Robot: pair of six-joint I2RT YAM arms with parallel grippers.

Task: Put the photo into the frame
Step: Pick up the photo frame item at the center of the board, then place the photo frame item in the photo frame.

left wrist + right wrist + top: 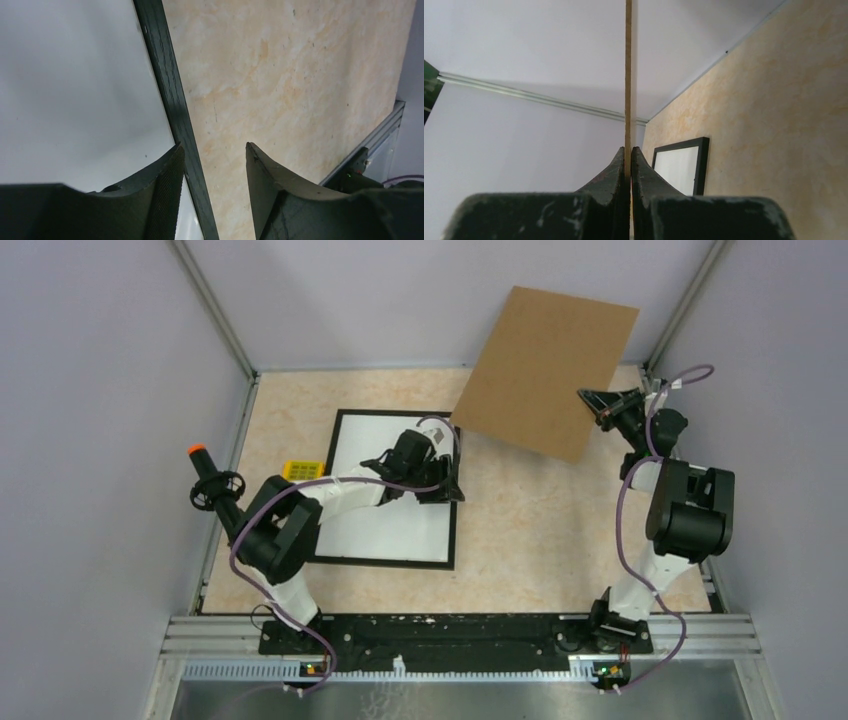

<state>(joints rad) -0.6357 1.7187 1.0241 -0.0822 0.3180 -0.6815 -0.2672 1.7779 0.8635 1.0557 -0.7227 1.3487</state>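
**Progress of the task, read from the arm bases outward.** Nearest the bases, the frame (385, 562) lies flat on the desk (540, 530). It is the only holder in the scene. Its opening is filled edge to edge by a plain white sheet, judged to be the photo (390, 525) lying back upward. No cat picture shows, so this cannot be confirmed.

The left hand (214, 152) sits at the frame's right rail, towards the far corner. In the wrist view its fingers are spread, one over the white sheet and one over bare desk, with the black rail between them. It grasps nothing. Just beside the frame's left rail lies a small yellow object (303, 470), which plays no visible part.

Farther off, on the right, the right hand (628, 152) is clenched on the edge of the brown cardboard sheet (545, 370). The sheet is raised off the desk and tilted. In the top view its lower corner comes close to the frame's far right corner, though whether they touch cannot be told.

If the white sheet is the print, the insertion looks essentially done. What is left is probably to lay the cardboard over it as backing, which will need its edges squared with the frame.
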